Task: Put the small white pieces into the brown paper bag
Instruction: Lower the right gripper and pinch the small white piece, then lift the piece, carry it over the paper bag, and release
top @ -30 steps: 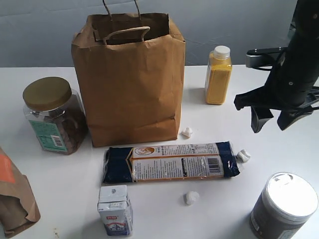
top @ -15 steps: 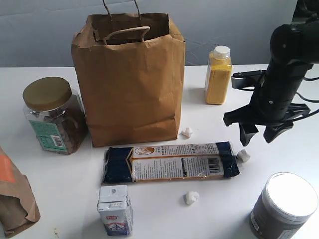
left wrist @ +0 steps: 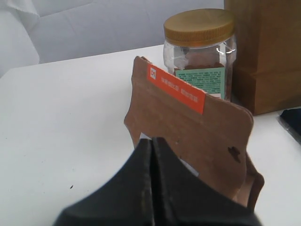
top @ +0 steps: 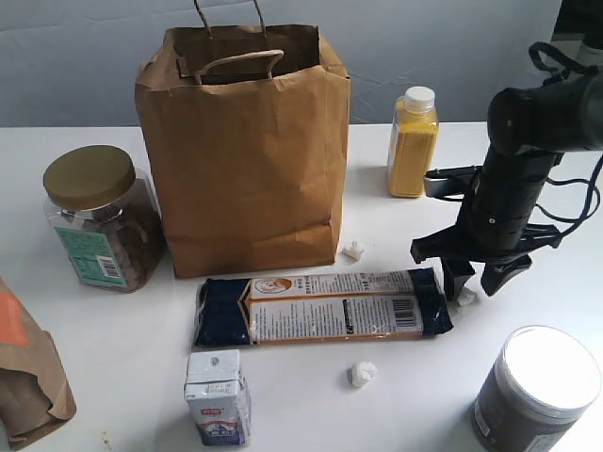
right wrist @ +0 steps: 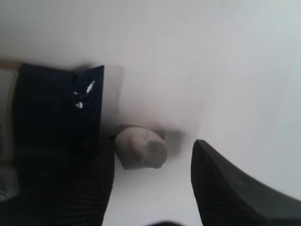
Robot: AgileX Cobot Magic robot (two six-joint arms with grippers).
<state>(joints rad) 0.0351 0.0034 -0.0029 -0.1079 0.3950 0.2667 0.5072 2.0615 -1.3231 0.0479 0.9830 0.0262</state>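
Small white pieces [top: 362, 374] lie on the white table [top: 113, 339]. The nearest is in front of the long dark packet [top: 320, 309]. A second piece [top: 464, 298] sits at that packet's right end, and a third piece [top: 354, 250] is just beside the foot of the brown paper bag [top: 245, 160], which stands upright behind. The right arm bends steeply down, with the right gripper [top: 468, 290] pointing at the table, jaws wide astride the second piece. The left gripper [left wrist: 152, 149] is pressed closed on nothing, just in front of a smaller brown pouch [left wrist: 202, 136].
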